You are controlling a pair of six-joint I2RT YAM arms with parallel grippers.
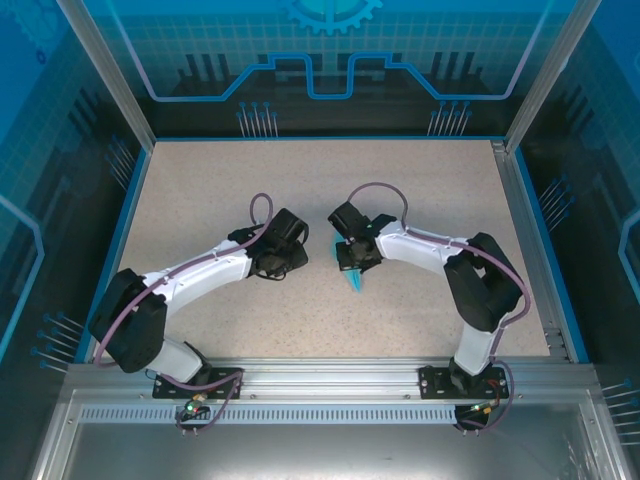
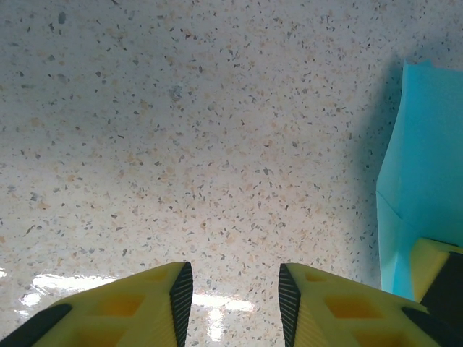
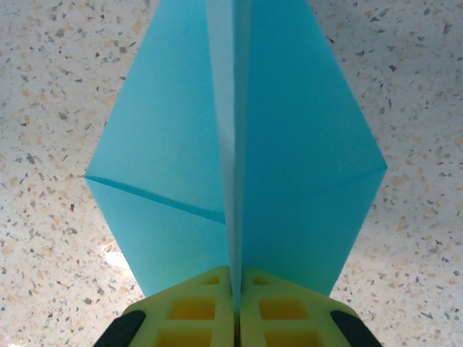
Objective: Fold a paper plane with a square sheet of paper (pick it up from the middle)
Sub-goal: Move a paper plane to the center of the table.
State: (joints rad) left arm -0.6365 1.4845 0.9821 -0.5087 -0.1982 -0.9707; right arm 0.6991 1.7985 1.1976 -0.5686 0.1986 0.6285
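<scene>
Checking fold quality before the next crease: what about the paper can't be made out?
Right wrist: the folded paper is cut off by the top edge; its lower edge hides inside the right end effector.
Left wrist: it runs off the right edge.
Top view: mostly under that end effector; the sliver is too small.

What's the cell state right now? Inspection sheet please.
Surface: speckled table, no marks seen.
Job's things: folded blue paper, centre crease pinched, wings spread to both sides.
Clutter: nothing seen.
Grippers: right gripper shut on the paper's crease; left gripper open, holding nothing, beside the paper.
Cables: purple cables looped along both arms, no snag seen.
Surroundings: blue printed panels, aluminium frame.
</scene>
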